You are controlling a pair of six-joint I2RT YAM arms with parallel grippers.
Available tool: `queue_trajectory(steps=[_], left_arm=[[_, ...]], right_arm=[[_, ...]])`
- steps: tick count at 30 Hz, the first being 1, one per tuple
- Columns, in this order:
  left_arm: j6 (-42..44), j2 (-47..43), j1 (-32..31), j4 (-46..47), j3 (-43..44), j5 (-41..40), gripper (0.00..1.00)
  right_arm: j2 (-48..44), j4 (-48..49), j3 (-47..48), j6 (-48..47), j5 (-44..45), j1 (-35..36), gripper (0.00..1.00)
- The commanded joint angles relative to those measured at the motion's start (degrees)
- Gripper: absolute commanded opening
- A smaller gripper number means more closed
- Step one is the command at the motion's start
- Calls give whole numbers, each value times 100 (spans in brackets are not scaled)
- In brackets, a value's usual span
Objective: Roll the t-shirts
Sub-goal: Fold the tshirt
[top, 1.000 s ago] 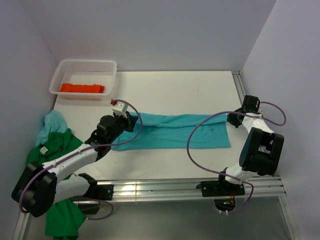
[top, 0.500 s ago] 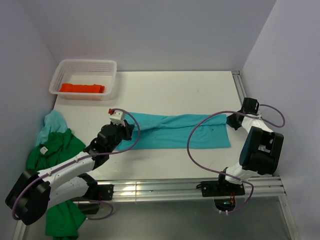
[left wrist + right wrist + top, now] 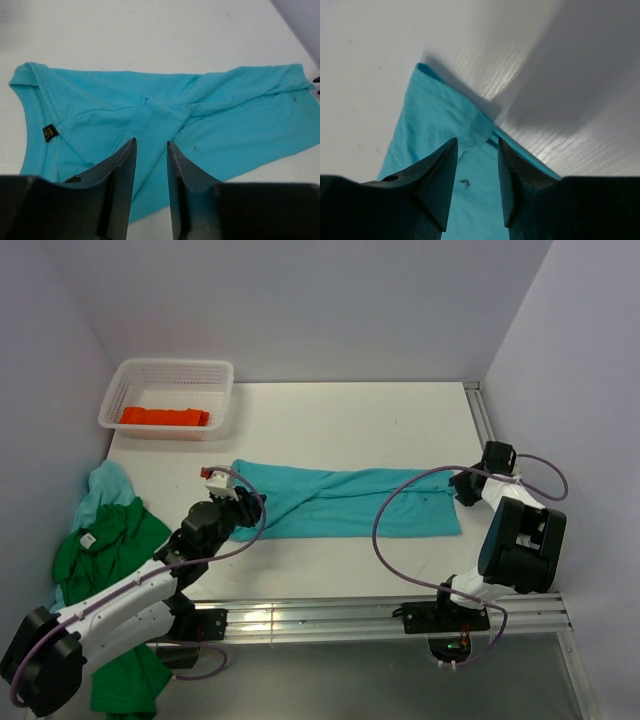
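one white basket [image 3: 172,364] beyond turquoise t-shirt [image 3: 350,502]

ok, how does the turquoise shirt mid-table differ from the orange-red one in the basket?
The turquoise t-shirt lies stretched out as a long folded strip; the orange-red t-shirt is a small compact bundle. The turquoise t-shirt is on the table; the orange-red t-shirt sits in the white basket, far left. Both are plain, single-coloured.

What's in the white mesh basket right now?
One orange-red t-shirt, rolled or folded flat, lies along the bottom of the basket. Anything under it is hidden.
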Motion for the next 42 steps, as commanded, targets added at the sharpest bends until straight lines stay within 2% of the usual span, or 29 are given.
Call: queue_trajectory(steps=[1, 4, 6, 7, 13, 14, 17, 18, 20, 22, 25, 27, 28, 36, 42], left_arm=[[-1, -606, -26, 247, -232, 74, 37], [-79, -1020, -26, 89, -269, -188, 43], [-255, -1003, -26, -200, -138, -733, 46], [-299, -933, -17, -306, 46, -865, 51], [-597, 340, 176, -1008, 1075, -866, 59], [-642, 472, 264, -1027, 1154, -788, 60], [-844, 790, 948, -861, 1260, 247, 60], [-932, 938, 1376, -826, 1278, 458, 61], [-1038, 1141, 1713, -869, 1453, 881, 62], [-1012, 1518, 1960, -948, 1752, 1031, 63], [-1081, 2133, 2092, -1159, 2200, 1119, 63], [-1117, 2510, 2224, -1081, 2393, 1383, 64], [-1178, 2626, 2259, -1072, 2464, 1453, 69], [-1319, 3742, 2488, -1142, 3001, 1769, 68], [-1460, 4305, 2743, -1045, 3247, 2104, 68]], right_arm=[[-554, 196, -20, -130, 116, -19, 46], [-897, 459, -142, -305, -183, 121, 46], [-1056, 687, -239, -411, -358, 297, 46], [-1143, 705, -239, -420, -394, 541, 47], [-1197, 723, 112, -552, -403, 1869, 46], [-1180, 784, 199, -613, -438, 2262, 46], [-1057, 933, 471, -937, -447, 2940, 46], [-1004, 977, 542, -1034, -473, 3108, 46], [-689, 1030, 866, -1314, -543, 3407, 46], [-242, 1083, 1122, -1492, -973, 3759, 48], [506, 891, 1937, -1773, -1203, 4225, 57], [945, 785, 2229, -1957, -1020, 4576, 60], [1078, 715, 2474, -2010, -957, 4691, 60], [2168, 512, 3320, -2204, -833, 5298, 47], [2616, 425, 3724, -2353, -895, 5553, 48]])
